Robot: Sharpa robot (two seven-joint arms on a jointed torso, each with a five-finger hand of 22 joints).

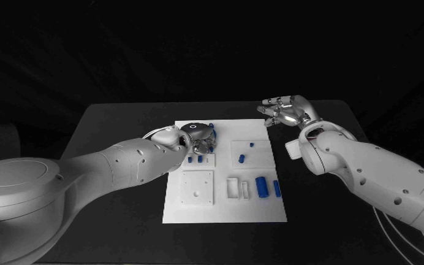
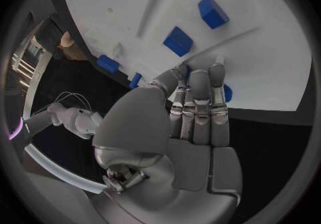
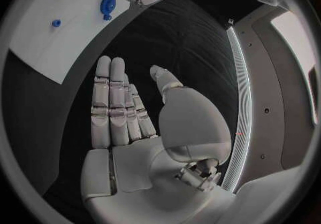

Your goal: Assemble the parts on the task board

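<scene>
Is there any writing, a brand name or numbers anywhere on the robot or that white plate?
None can be read. The task board, its blue parts, the left robot hand and the right robot hand show no legible words, numbers or signs.

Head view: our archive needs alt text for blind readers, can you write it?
The robot's left hand reaches down onto the far left part of a white board on a black table, among small blue pieces. Its right hand hovers open beyond the board's far right corner.
</scene>
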